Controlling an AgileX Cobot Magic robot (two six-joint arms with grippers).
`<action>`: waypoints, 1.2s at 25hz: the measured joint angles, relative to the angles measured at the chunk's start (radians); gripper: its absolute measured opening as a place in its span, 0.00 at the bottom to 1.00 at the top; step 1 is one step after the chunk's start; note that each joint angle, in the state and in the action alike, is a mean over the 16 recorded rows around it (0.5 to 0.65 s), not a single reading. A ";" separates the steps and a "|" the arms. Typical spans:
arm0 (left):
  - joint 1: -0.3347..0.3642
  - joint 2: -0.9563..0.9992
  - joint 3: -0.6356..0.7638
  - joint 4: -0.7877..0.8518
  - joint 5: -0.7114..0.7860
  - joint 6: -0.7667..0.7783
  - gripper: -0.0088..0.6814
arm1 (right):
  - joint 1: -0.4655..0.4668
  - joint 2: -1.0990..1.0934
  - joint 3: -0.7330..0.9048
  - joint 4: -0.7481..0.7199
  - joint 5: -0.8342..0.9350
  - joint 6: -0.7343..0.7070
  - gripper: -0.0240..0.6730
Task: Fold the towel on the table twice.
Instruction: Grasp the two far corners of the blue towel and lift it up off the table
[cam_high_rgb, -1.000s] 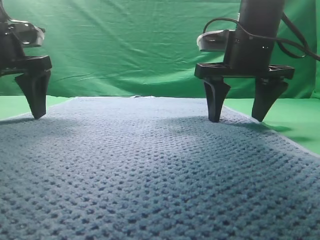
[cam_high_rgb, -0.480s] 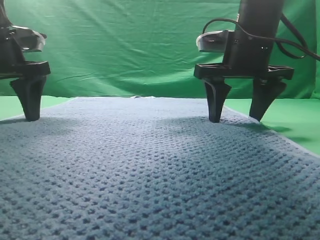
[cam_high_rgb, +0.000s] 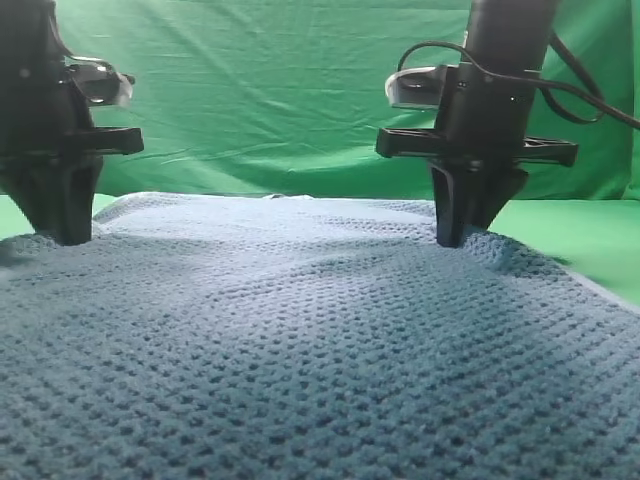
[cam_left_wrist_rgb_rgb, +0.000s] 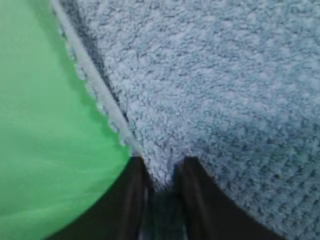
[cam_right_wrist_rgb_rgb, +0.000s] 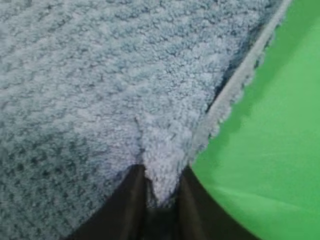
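The left gripper (cam_high_rgb: 58, 232) stands at the far left edge of the towel (cam_high_rgb: 320, 340), its jaws drawn nearly together and pinching a fold of the cloth just inside the pale hem (cam_left_wrist_rgb_rgb: 95, 87). The towel lies spread across the green table (cam_high_rgb: 585, 235), rucked up at both pinches. The right gripper (cam_high_rgb: 462, 235) likewise nips a tuft of towel by its right hem.

Exterior high view: set low, just above the blue-grey waffle-weave towel (cam_high_rgb: 320, 340), facing level toward both pincers and the wrinkled green backdrop cloth (cam_high_rgb: 280, 90) behind them. Each wrist view looks along its own pincer's fingers, very close, onto the towel's hem and the smooth green table (cam_left_wrist_rgb_rgb: 45, 160) beside it.
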 joint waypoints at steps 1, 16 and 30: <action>-0.003 0.003 -0.005 -0.008 0.006 0.000 0.31 | 0.000 0.000 -0.002 0.002 0.003 0.001 0.28; 0.046 -0.124 -0.107 -0.139 0.124 -0.014 0.01 | -0.001 -0.118 -0.111 -0.024 0.072 0.004 0.03; 0.090 -0.299 -0.447 -0.200 -0.044 -0.018 0.01 | -0.004 -0.205 -0.488 -0.051 -0.109 -0.069 0.03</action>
